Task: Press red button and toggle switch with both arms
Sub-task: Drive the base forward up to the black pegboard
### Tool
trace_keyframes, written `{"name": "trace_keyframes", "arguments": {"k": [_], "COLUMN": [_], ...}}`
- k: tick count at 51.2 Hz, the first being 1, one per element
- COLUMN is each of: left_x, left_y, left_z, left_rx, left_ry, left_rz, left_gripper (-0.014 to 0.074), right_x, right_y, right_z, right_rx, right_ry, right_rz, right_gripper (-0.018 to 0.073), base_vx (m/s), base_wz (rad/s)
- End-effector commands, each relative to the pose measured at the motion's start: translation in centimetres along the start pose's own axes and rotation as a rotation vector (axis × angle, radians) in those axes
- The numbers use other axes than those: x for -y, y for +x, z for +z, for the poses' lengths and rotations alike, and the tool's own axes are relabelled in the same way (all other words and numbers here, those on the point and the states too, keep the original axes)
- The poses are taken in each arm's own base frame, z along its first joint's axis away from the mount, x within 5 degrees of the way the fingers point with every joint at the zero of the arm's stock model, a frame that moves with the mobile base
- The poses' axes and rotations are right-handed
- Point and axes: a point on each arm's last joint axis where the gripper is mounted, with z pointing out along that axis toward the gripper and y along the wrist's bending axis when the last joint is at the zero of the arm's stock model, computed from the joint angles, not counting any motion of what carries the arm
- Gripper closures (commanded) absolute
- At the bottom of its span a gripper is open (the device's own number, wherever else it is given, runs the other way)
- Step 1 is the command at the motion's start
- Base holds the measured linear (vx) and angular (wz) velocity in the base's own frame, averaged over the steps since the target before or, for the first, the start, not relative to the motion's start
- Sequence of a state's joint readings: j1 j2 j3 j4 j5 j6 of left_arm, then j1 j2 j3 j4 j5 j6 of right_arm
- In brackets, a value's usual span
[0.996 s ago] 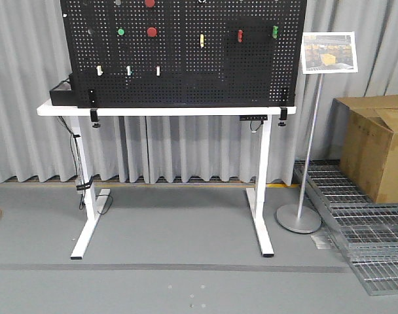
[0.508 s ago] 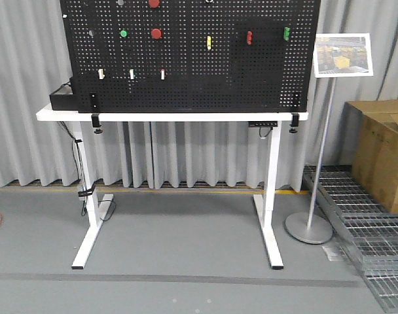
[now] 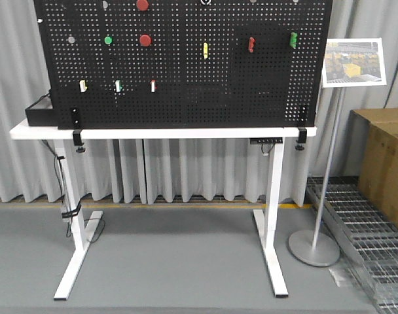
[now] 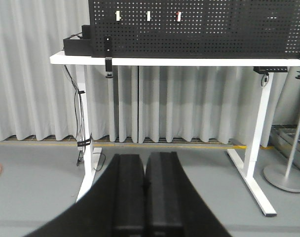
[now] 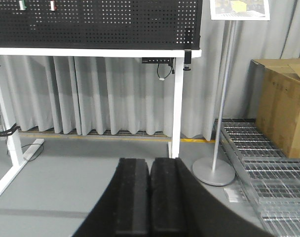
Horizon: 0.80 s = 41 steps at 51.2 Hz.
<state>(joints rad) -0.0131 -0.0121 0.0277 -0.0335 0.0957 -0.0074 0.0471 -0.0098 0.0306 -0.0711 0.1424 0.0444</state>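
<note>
While both grippers sit low and well back from the pegboard, nothing on it is touched. Left gripper: black fingers pressed together, nothing between them, grey floor beneath, facing the pegboard's left half. Right gripper: fingers likewise together and empty, facing the pegboard's right end.

Pegboard is black, upright, clamped onto a white tabletop. Red button is round, in the pegboard's upper left part, just right of a green button. Second red button is straight above it at the pegboard's top edge, partly cut off by the frame.

Row of three small toggle switches sits in the pegboard's lower left, below the red button; tips look pale, greenish and red. Yellow switch is near the pegboard's centre, with a red switch and a green switch toward its upper right. Cannot tell which way any lever is thrown.

Black box is on the tabletop at the pegboard's lower left corner; contact unclear. Sign stand is just right of the pegboard, with a cardboard box further right and metal grating on the floor there. Grey curtain hangs behind the pegboard.
</note>
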Motion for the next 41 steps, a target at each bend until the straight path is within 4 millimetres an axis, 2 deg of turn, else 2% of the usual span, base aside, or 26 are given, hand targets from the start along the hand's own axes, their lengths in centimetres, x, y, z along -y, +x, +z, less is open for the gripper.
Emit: {"name": "trace_keyframes", "arguments": {"k": [1, 41], "left_x": [-0.04, -0.04], "left_y": [0.27, 0.27], "left_z": [0.02, 0.02], "left_rx": [0.066, 0.066], "left_ry": [-0.001, -0.001], "left_rz": [-0.007, -0.007], "left_gripper": [0.0594, 0.0594], "right_x": [-0.02, -0.02], "right_y": [-0.38, -0.38], "right_z": [-0.08, -0.08], "right_rx": [0.080, 0.080], "right_ry": [0.000, 0.000], "right_rz": [-0.007, -0.007], "right_gripper": [0.0563, 0.0563], "base_vx": [0.39, 0.46], "base_wz": [-0.01, 0.01]}}
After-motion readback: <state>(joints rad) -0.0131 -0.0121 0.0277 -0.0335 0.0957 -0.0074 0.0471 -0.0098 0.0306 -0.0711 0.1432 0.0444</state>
